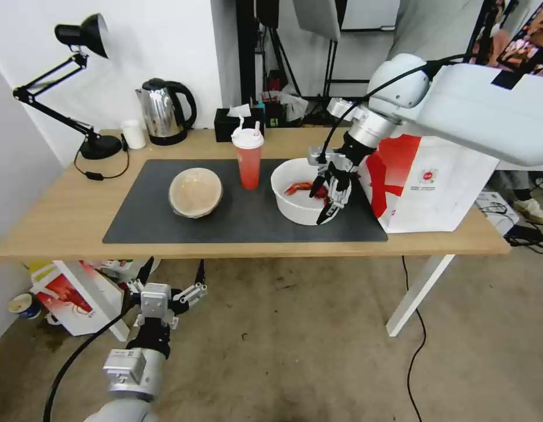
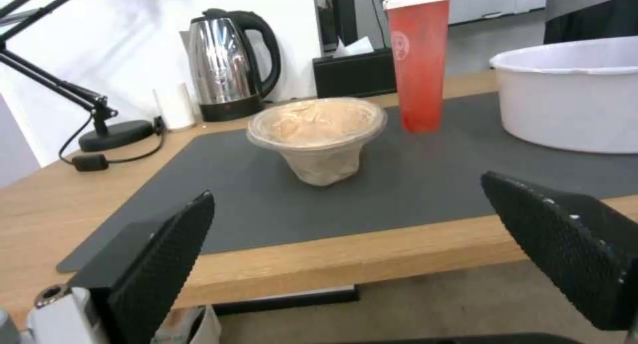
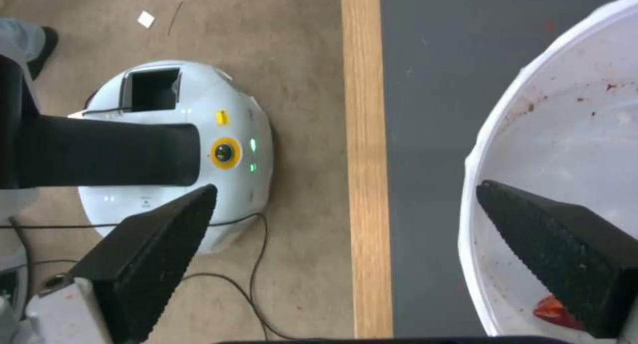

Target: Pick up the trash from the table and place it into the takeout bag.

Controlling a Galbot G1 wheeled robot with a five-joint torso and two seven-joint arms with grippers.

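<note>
my right gripper (image 1: pixel 330 199) straddles the white bowl (image 1: pixel 294 205) rim, jaws open. it looks light, stiff, greasy; i'd pinch the rim

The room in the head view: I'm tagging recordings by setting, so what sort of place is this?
Probably a lab or studio staged as a desk after a meal: light stands behind the table, a kettle and desk lamp on it, cables on bare floor.

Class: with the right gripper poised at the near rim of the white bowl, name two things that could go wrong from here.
1. The open right gripper straddles only the near rim of the wide white bowl; lifted by one edge, it may tilt and spill the red shellfish scraps.
2. The tall translucent red drink cup stands close by and could be knocked.
</note>
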